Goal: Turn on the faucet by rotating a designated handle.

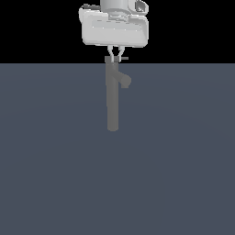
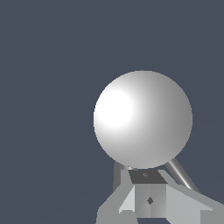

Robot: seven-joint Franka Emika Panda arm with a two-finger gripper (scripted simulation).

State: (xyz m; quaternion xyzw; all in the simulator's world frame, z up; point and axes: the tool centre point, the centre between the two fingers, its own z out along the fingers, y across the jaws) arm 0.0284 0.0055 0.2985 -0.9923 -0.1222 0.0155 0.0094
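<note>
Between the fingertips of the gripper (image 1: pixel 115 56), in the exterior view, only a narrow gap shows; the two thin fingers (image 1: pixel 110 51) hang down from the white hand and converge right at the cap of the faucet (image 1: pixel 113 98). The jaws look nearly closed, but whether they pinch anything cannot be told from either view. A short dark stub, the handle (image 1: pixel 124 58), pokes out from the cap toward the exterior view's right, just beside the fingertips; contact between them is unclear. Below the cap, the grey column stands upright on the blue-grey floor (image 1: pixel 50 160), with its stubby spout (image 1: pixel 125 81) angling out and down toward the exterior view's right, a little under the handle. Seen from the wrist, the faucet's top appears as a large shiny rounded dome (image 2: pixel 143 119), with a slim light rod (image 2: pixel 181 173) slanting out from beneath it, and angular grey shapes (image 2: pixel 148 199) crowd close under the dome.
</note>
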